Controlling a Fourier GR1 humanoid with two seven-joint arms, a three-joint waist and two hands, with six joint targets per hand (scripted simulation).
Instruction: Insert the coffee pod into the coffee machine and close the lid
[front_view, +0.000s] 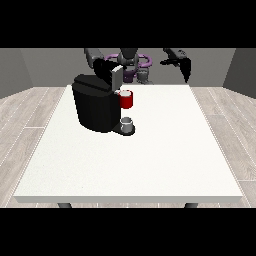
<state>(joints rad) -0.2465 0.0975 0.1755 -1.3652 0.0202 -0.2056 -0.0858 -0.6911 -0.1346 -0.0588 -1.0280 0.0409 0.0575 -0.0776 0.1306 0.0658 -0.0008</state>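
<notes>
The black coffee machine (94, 107) stands on the left half of the white table (150, 155). Its grey lid (116, 76) is tilted up. Below the lid a red pod holder (127, 100) juts out at the front, with a pale round top that may be the coffee pod; I cannot tell. A small grey cup (127, 124) sits on the machine's base under it. The hand at the view's left (104, 67) is just behind the raised lid, close to it or touching it. The hand at the view's right (179, 61) hangs in the air above the table's far edge, away from the machine.
The robot's torso (131, 62) is behind the table's far edge. Wooden floor surrounds the table. The white tabletop stretches to the right of the machine and towards the camera.
</notes>
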